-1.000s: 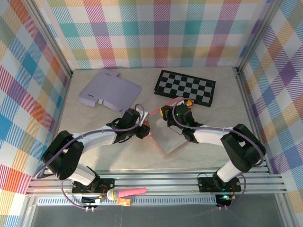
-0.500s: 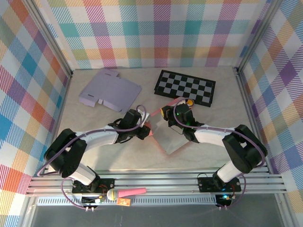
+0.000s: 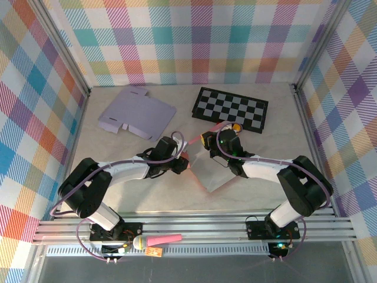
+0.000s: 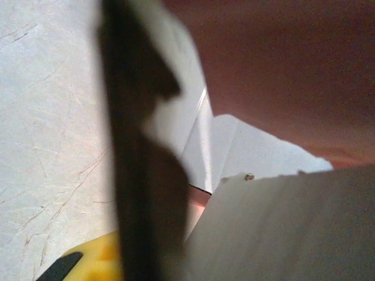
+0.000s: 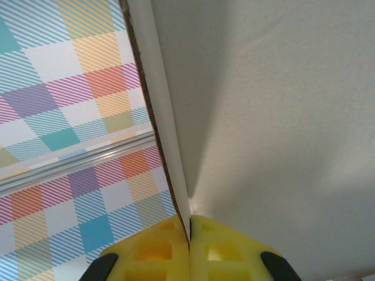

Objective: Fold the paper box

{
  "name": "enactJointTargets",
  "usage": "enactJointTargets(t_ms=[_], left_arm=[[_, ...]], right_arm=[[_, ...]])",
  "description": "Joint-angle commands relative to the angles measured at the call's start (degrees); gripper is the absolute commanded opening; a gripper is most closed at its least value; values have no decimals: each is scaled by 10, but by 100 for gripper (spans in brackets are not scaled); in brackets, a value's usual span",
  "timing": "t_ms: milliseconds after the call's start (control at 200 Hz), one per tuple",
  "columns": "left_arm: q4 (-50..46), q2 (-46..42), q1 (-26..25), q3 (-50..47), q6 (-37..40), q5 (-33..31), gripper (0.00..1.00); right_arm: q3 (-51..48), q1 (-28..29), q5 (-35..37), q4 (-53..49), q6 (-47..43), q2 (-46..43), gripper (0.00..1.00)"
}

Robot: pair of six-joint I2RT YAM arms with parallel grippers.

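Left fingers (image 3: 180, 159) crept forward, apparently touching the paper box (image 3: 210, 172).

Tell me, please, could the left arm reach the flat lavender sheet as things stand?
Probably yes: bare table lies between the left hand and the lavender sheet, though that hand is at the paper box.

Plaid walls (image 3: 194, 41) — pastel checks — enclose a pale marbled tabletop (image 3: 153, 199) on three sides

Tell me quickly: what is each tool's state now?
Left tool: at the paper box corner, cannot be told.
Right tool: closed on the paper box wall.
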Motion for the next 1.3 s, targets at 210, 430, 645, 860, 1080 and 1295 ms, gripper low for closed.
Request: enactJointTargets(t_ms=[210, 430, 645, 860, 1080, 1295], left_arm=[[-2, -19, -26, 3, 0, -6, 23], [-4, -27, -33, 13, -6, -16, 24], [5, -37, -33, 16, -28, -24, 17], [19, -54, -33, 18, -50, -22, 29], [11, -54, -29, 12, -51, -8, 31], [0, -63, -26, 16, -44, -9, 33]], right_arm=[[-5, -1, -2, 66, 1, 7, 0], [-5, -1, -3, 73, -1, 8, 0], [-6, 0, -3, 87, 0, 13, 0], [-12, -1, -5, 110, 2, 20, 0], [-11, -1, -4, 114, 3, 23, 0], [-18, -1, -11, 131, -6, 35, 0]])
